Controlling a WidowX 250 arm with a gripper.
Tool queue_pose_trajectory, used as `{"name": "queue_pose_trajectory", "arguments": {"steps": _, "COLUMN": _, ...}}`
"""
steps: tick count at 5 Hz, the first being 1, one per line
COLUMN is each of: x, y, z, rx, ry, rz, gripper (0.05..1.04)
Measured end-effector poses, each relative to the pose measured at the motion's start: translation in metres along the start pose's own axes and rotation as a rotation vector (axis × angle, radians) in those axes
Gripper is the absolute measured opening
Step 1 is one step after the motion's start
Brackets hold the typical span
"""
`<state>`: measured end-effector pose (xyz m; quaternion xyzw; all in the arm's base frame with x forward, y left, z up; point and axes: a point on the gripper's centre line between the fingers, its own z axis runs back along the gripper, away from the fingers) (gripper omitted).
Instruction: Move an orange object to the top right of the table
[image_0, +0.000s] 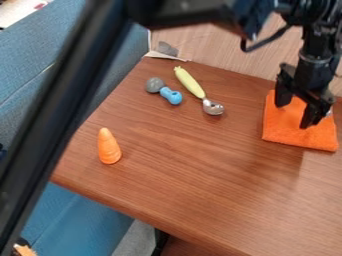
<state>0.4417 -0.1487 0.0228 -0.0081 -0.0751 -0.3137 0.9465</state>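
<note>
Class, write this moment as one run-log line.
black claw: open, over square orange cloth, upper right | orange conical toy: left | yellow-handled metal scoop: upper middle

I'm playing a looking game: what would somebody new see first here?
Probably the bright orange cloth at the table's right side, with the black gripper open over it. Next, the orange cone-shaped thing near the left edge, then the yellow-handled spoon up top.

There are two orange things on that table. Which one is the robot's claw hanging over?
The flat orange cloth at the picture's right, with the gripper over it. The orange cone-shaped piece lies well away, on the left.
</note>
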Motion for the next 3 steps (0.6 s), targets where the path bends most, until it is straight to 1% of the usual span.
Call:
{"name": "queue_pose_trajectory", "arguments": {"steps": 1, "x": -0.002, "y": -0.001, "z": 0.02, "rx": 0.013, "ry": -0.047, "rz": 0.003, "gripper": 0.998}}
{"name": "queue_pose_trajectory", "arguments": {"steps": 2, "x": -0.007, "y": -0.002, "z": 0.039, "rx": 0.041, "ry": -0.096, "rz": -0.002, "gripper": 0.998}}
{"name": "queue_pose_trajectory", "arguments": {"steps": 3, "x": -0.006, "y": -0.001, "z": 0.044, "rx": 0.046, "ry": -0.107, "rz": -0.006, "gripper": 0.998}}
